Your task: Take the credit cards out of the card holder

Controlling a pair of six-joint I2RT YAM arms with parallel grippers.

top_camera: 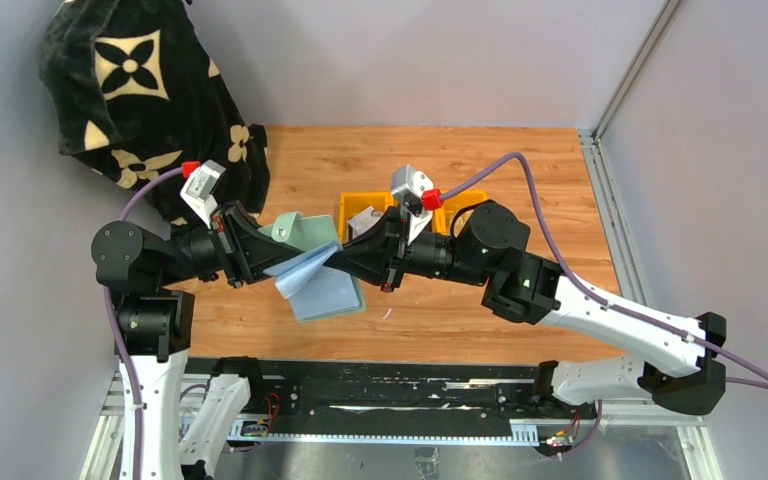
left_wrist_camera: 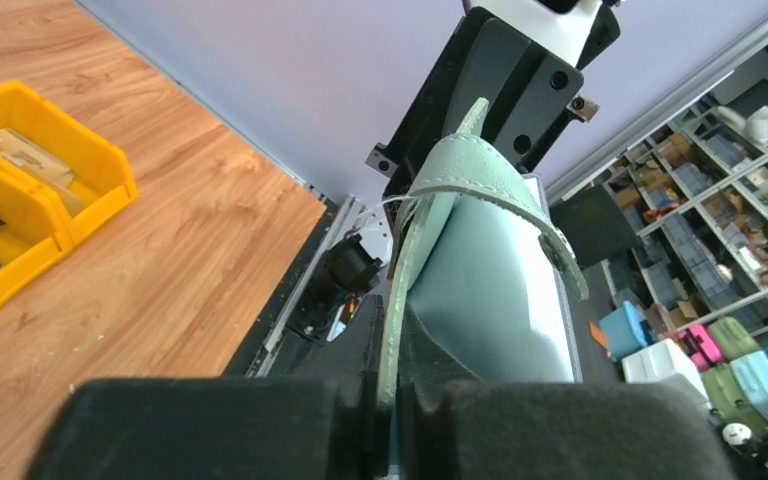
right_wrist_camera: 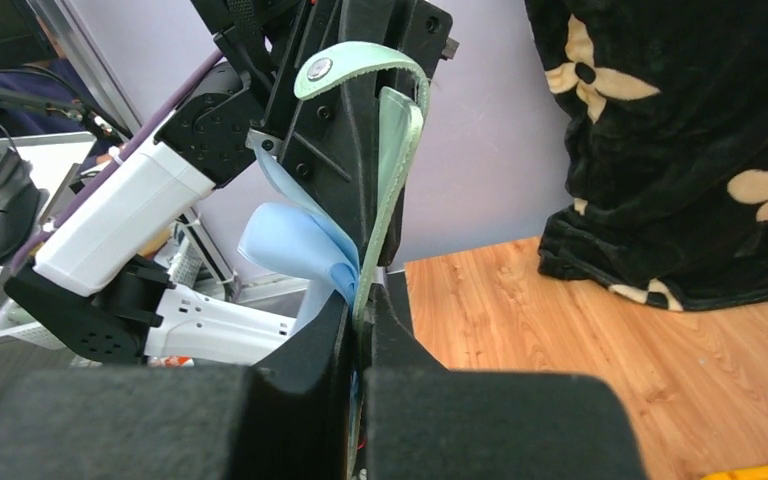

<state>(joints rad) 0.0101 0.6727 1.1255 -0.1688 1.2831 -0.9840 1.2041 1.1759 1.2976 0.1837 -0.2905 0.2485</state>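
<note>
**Holding the card holder spread between both arms**

We see the card holder (top_camera: 318, 275) lifted off the wooden table (top_camera: 460, 320), just left of centre in the top view, hanging between the two arms. The left gripper (top_camera: 265, 255) has its fingers pressed together on the sage-green outer cover. In its wrist view the leather runs straight down into the narrow gap between the black pads. The right gripper (top_camera: 348, 258) comes in from the opposite side, and its fingers are likewise closed tight on an edge of the holder. Its own camera shows green leather, and perhaps a blue layer, pinched between them.

We judge the reason for this two-sided hold to be simple: one arm anchors the cover while the other pinches at the inner edge. That fans the pale blue pockets out so a card can be reached. The closure tab curls free at the top of both wrist views, so the holder is unfastened.

Counting, we find one card holder and two grippers, both clamped on it. We find no credit card we can pick out with certainty, either in the pockets or on the table. Behind the arms sits a yellow bin (top_camera: 457, 205) holding flat pale pieces we cannot identify. One black cloth with cream flowers (top_camera: 130, 95) fills the upper left.
</note>
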